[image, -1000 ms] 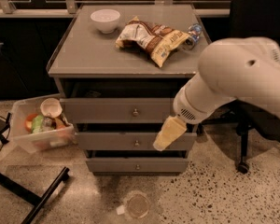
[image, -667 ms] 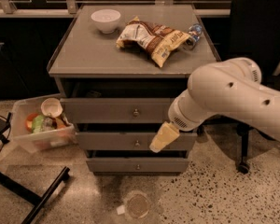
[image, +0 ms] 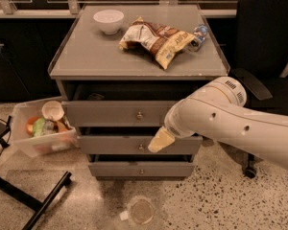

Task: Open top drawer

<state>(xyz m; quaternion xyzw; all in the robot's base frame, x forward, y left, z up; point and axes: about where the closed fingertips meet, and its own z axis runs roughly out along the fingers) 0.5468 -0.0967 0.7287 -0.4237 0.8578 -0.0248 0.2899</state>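
Note:
The top drawer (image: 105, 113) is the widest grey front of the cabinet, with a small round silver knob (image: 139, 114) at its centre. A dark gap shows above it, under the cabinet top. My gripper (image: 161, 140) is the cream tip at the end of the white arm (image: 230, 119), which reaches in from the right. The tip sits in front of the middle drawer (image: 110, 145), just right of and below the top drawer's knob, and does not touch the knob. The narrowest drawer (image: 139, 169) is at the bottom.
On the cabinet top (image: 86, 56) are a white bowl (image: 108, 20), a chip bag (image: 156, 40) and a small bottle (image: 198, 35). A clear bin (image: 41, 131) of items stands on the floor at left. A black chair (image: 264, 42) is at right. A clear cup (image: 141, 211) lies on the floor.
The arm has swung left and lower across the cabinet front, carrying the gripper tip a little leftward toward the drawer knobs. The drawers have not moved.

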